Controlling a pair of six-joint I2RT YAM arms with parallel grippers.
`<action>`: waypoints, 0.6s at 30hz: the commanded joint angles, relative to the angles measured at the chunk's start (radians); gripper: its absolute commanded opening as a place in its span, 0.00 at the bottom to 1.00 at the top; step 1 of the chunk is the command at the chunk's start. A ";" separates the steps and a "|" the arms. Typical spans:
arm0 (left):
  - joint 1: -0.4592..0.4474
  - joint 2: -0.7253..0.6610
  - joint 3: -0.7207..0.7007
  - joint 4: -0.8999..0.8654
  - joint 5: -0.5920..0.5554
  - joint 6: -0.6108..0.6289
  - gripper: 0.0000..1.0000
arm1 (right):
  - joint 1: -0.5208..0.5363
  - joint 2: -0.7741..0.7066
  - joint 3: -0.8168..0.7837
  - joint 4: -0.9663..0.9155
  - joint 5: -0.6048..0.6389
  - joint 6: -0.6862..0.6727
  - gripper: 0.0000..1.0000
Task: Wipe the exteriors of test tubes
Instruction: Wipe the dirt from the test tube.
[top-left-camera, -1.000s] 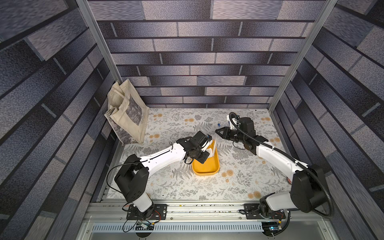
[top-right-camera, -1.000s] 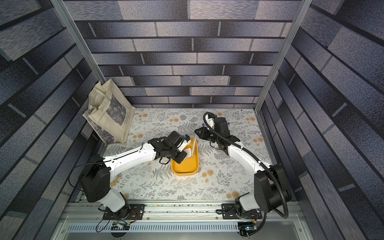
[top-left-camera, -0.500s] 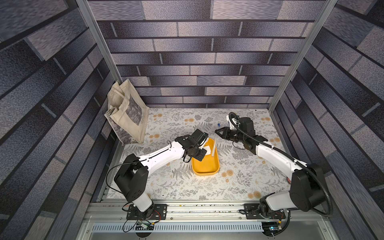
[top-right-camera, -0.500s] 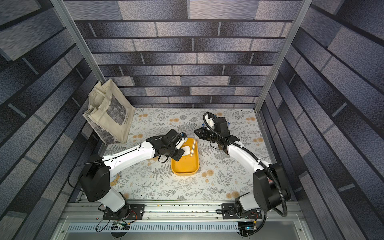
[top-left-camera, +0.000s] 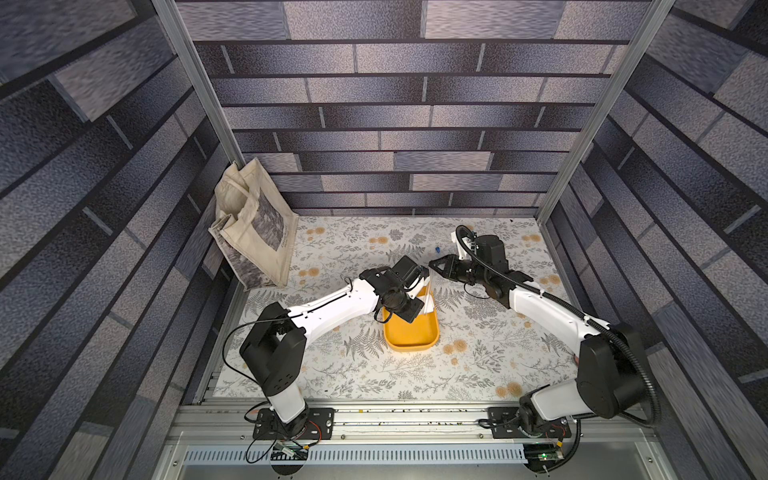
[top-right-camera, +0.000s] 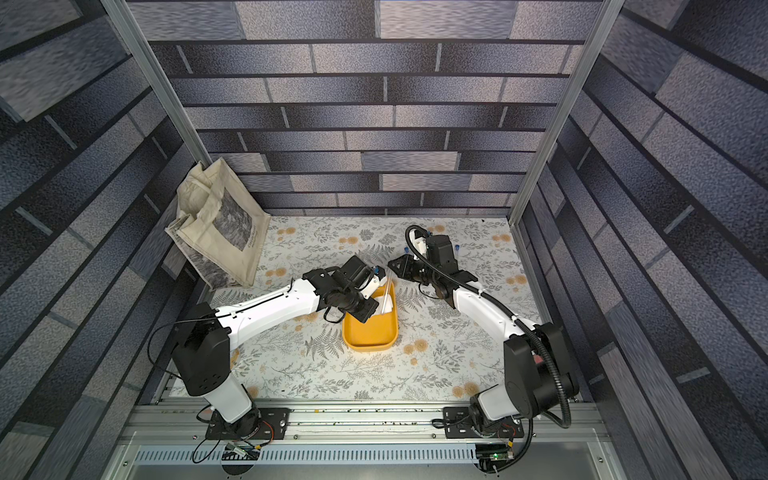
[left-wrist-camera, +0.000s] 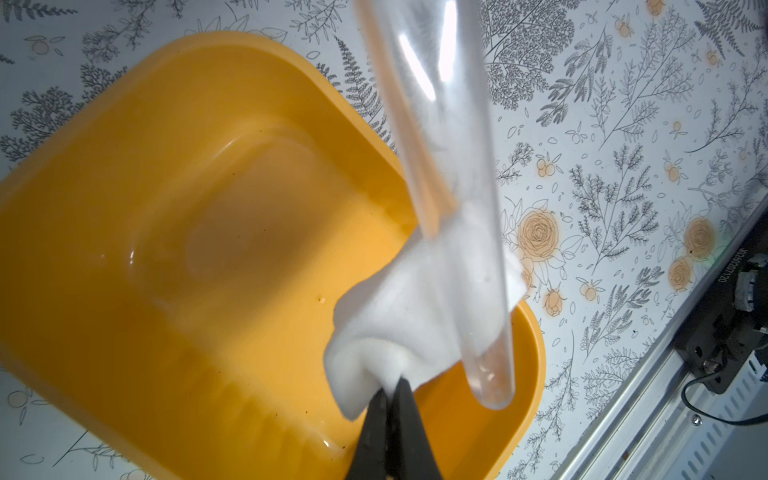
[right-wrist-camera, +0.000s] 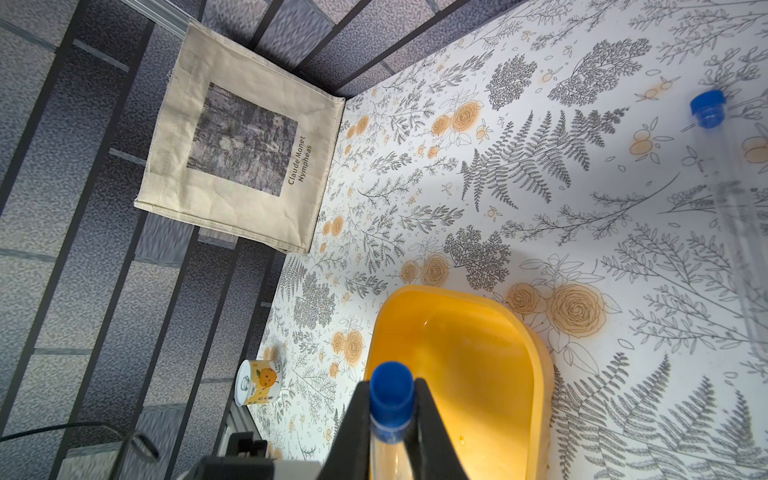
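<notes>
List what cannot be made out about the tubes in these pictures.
- Held tube: capped end cut off by the left wrist view's edge; body cut off in the right wrist view.
- Loose tube: blurred, cut off by the right wrist view's edge.
- Total count: too small to tell in both top views.

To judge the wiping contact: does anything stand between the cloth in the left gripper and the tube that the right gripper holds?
Nothing visible does. The white cloth, pinched in the left gripper, lies against the test tube near its rounded end, above the yellow tray; the right gripper clamps the tube at its blue cap.
</notes>
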 joint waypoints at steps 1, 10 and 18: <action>0.001 0.005 0.051 -0.011 0.034 0.036 0.01 | -0.006 -0.009 -0.008 0.021 -0.011 -0.011 0.12; 0.037 0.030 0.136 -0.027 0.073 0.093 0.01 | -0.005 -0.015 -0.007 0.013 -0.022 -0.016 0.12; 0.071 0.078 0.247 -0.062 0.114 0.129 0.01 | -0.006 -0.015 -0.003 0.005 -0.036 -0.017 0.12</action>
